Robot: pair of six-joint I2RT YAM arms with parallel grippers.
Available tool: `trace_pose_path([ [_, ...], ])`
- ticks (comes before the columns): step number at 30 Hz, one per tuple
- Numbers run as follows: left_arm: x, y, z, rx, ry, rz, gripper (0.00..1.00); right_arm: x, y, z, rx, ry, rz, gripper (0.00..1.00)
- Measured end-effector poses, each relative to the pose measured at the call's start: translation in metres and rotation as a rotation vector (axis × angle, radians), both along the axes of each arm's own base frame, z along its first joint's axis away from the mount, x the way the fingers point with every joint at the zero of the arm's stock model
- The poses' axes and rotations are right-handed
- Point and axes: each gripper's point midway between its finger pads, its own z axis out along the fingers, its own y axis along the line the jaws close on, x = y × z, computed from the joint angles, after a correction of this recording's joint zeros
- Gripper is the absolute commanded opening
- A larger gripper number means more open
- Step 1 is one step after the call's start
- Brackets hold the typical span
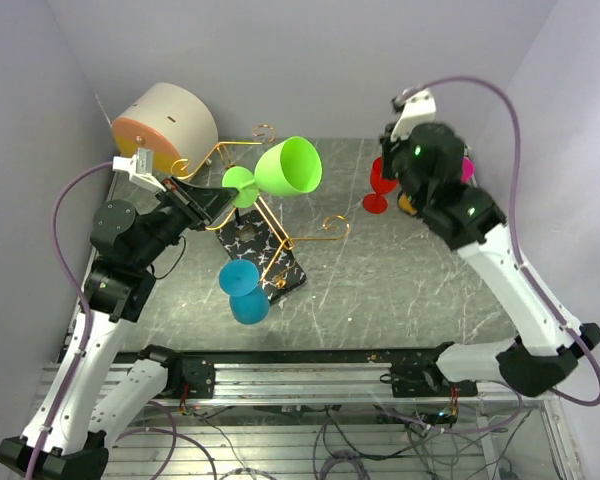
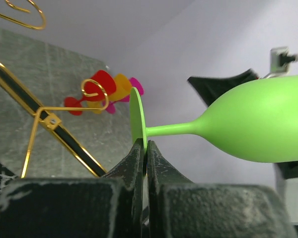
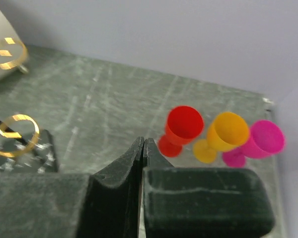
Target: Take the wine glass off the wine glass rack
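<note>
The left end effector (image 2: 146, 145) is clamped tight on the foot of the green wine glass (image 2: 253, 124), holding it sideways in the air just beside the gold arms of the wine glass rack (image 1: 265, 252), while the right end effector (image 3: 142, 146) hangs pinched closed and empty above the red glass (image 3: 184, 124), orange glass (image 3: 228, 130) and pink glass (image 3: 263, 139) on the desk (image 3: 99, 109).

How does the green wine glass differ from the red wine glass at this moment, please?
The green wine glass lies sideways in the air, stem level; the red wine glass stands upright on the table. The left gripper pinches the green one's foot; nothing holds the red one, which stands beside an orange glass. Both share the same goblet shape.
</note>
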Motion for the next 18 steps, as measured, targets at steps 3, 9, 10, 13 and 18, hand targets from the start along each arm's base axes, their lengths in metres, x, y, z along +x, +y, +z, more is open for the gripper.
trace_pose_path([
  [3, 0.000, 0.009, -0.002, 0.058, -0.012, 0.049, 0.07, 0.019, 0.010, 0.018, 0.156, 0.052, 0.087, 0.29],
  [9, 0.004, 0.015, -0.017, 0.150, 0.003, 0.084, 0.07, -0.016, 0.070, 0.036, 0.394, 0.147, 0.486, 0.43],
  [10, 0.005, 0.015, -0.019, 0.162, 0.007, 0.084, 0.07, -0.027, 0.081, 0.041, 0.425, 0.160, 0.564, 0.43],
  [13, 0.012, 0.013, -0.025, 0.192, 0.017, 0.079, 0.07, -0.060, 0.105, 0.058, 0.498, 0.189, 0.781, 0.43],
  [18, 0.020, 0.007, -0.031, 0.208, 0.035, 0.052, 0.07, -0.082, 0.117, 0.064, 0.530, 0.224, 0.909, 0.42],
])
